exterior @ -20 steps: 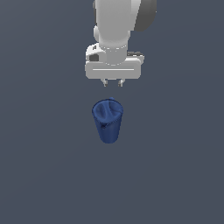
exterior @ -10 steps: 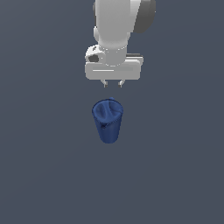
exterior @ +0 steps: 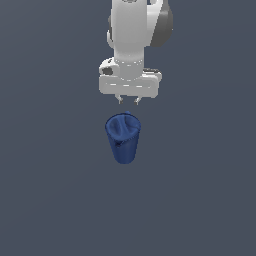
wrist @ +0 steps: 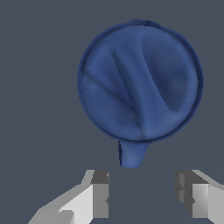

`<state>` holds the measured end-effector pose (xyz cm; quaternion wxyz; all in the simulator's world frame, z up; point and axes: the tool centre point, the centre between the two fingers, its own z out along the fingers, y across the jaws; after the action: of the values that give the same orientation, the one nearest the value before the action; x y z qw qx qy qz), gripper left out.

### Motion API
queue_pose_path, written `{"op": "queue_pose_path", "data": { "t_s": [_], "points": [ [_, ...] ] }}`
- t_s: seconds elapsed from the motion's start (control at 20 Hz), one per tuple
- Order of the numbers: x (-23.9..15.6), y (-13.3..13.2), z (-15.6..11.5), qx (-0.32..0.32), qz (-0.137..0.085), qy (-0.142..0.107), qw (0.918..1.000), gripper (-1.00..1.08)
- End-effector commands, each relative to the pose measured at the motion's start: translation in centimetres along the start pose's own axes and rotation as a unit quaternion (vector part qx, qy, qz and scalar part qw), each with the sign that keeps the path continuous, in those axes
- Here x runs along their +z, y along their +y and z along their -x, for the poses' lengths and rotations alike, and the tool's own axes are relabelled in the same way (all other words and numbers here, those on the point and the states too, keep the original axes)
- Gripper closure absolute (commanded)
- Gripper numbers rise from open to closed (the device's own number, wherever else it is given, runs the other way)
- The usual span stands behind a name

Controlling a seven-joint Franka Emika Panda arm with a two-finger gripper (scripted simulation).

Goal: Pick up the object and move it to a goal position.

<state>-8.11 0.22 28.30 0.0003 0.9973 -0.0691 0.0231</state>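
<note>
The dark blue tapered cup-like container (exterior: 123, 138), with a wide round rim that narrows to a rounded base and a creased, folded inner surface, stands upright on the flat dark grey floor (exterior: 50, 200) at about the centre of the exterior view, mouth open upward. The white two-fingered gripper (exterior: 128, 101) of the Franka arm hangs just above it and a little to the far side, fingertips pointing down, apart from the rim and touching nothing. Its jaws stand parted with a clear gap between them and hold nothing. The wrist view confirms the offset: the container's round mouth (wrist: 140, 81) is not between the two pale fingers (wrist: 98, 194) but lies out ahead of them, so the gripper's centre line falls beyond the rim, not over it. The container's long axis runs vertically, in line with the gripper's approach, and the mouth looks clearly wider than the jaw opening. My judgement is that the coming move turns on closing this near-far offset first, bringing the fingers toward the container so they straddle the narrow part jutting out toward them, before descending; sideways, left to right, the alignment already looks nearly true
</note>
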Motion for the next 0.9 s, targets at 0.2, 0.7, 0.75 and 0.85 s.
{"op": "queue_pose_path", "data": {
  "t_s": [0.2,0.7,0.75,0.85],
  "points": [
    [2.1,0.1,0.5,0.052,-0.003,0.037,0.9979,-0.20],
    [4.8,0.2,1.8,0.127,-0.017,0.090,0.9876,-0.20],
    [5.0,0.2,2.0,0.133,-0.019,0.094,0.9865,-0.20],
    [5.3,0.2,2.2,0.143,-0.022,0.101,0.9844,-0.20]
  ]
}}
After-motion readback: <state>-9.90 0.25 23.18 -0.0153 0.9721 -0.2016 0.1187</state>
